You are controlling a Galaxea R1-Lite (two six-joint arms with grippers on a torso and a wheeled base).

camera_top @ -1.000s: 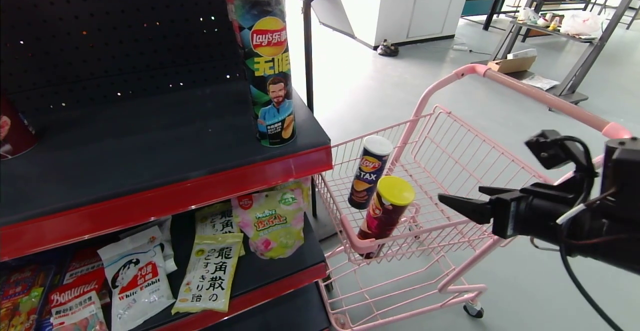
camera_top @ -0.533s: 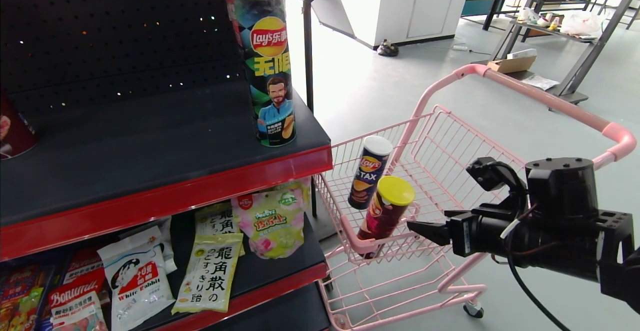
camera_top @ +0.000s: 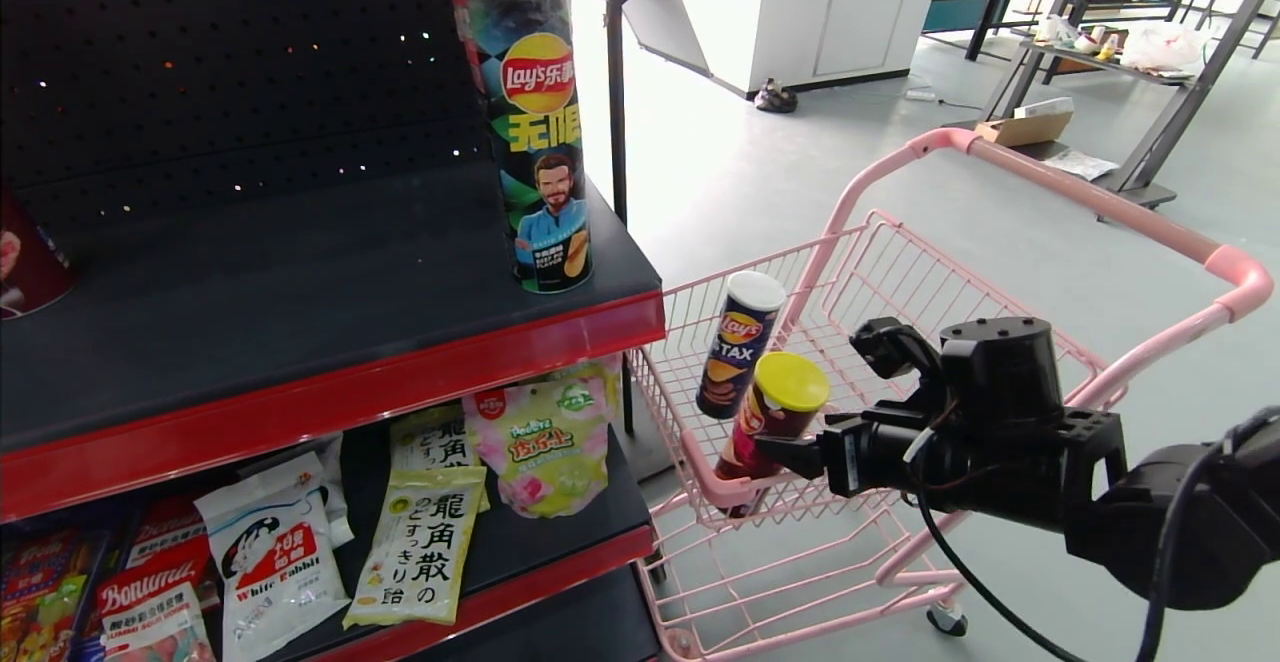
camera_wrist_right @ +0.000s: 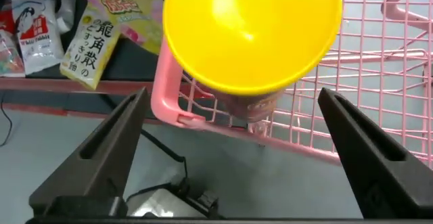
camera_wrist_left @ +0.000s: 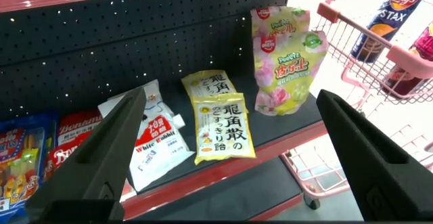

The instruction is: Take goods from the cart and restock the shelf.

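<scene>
Head view: I'm seeing a black, red-edged shelf (camera_top: 330, 282) holding 1 tall can (camera_top: 530, 132), and a pink cart (camera_top: 1000, 167) on grey floor (camera_top: 750, 172). The right gripper (camera_top: 785, 450) is slanting down, fingers spread, just beside the yellow-lidded can (camera_top: 775, 407), which is leaning in the cart by a white-lidded can (camera_top: 740, 342). The left gripper (camera_wrist_left: 231, 95) is gaping wide, facing candy bags (camera_wrist_left: 220, 119).

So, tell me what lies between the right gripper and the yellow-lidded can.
Nothing: right wrist view shows bare space from the right gripper to the yellow-lidded can.
</scene>
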